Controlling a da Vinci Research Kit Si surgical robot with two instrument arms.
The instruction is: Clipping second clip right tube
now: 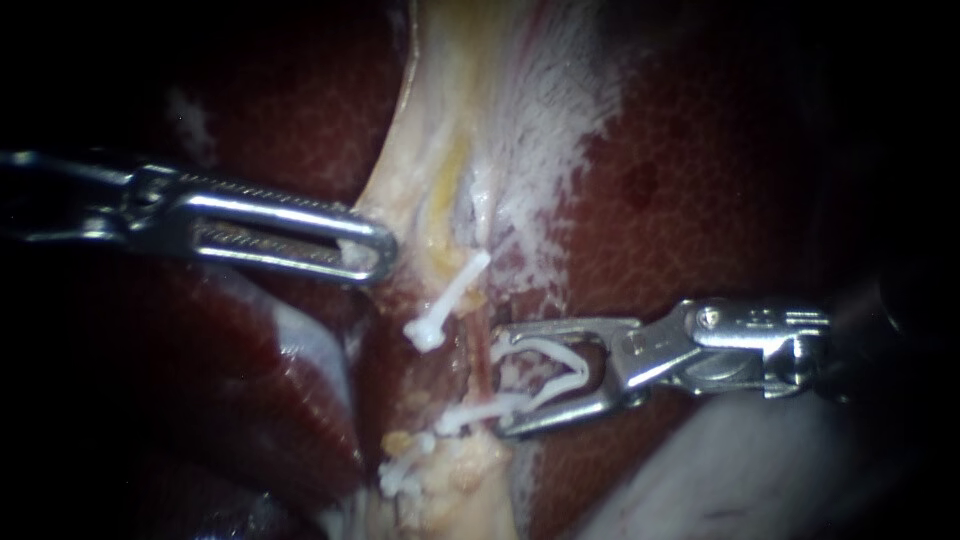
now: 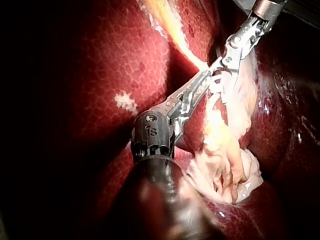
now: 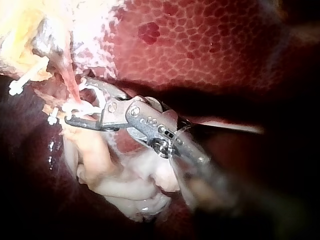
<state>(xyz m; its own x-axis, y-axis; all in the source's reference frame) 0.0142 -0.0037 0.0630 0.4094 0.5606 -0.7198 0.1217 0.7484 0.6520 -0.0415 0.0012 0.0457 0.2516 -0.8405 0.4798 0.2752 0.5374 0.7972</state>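
Endoscope: at lower centre, the right instrument (image 1: pixel 503 380) holds an open white clip (image 1: pixel 575 368) between spread jaws, astride the upright right tube (image 1: pixel 484 350). At centre left, the left instrument (image 1: pixel 376 250) clamps pale tissue (image 1: pixel 400 195).
Left wrist: its jaws grip that tissue.
Right wrist: the tube (image 3: pixel 70 86) crosses between the clip-bearing jaws.

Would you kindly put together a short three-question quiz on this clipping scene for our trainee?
1. Fill in: the left instrument has its jaws shut on pale ____.
2. True or false: the right instrument holds a white clip in its jaws.
3. The tube sits: A) at the mouth of the right instrument's jaws; B) between the left instrument's jaws; C) far from both.
Key: 1 tissue; 2 true; 3 A.
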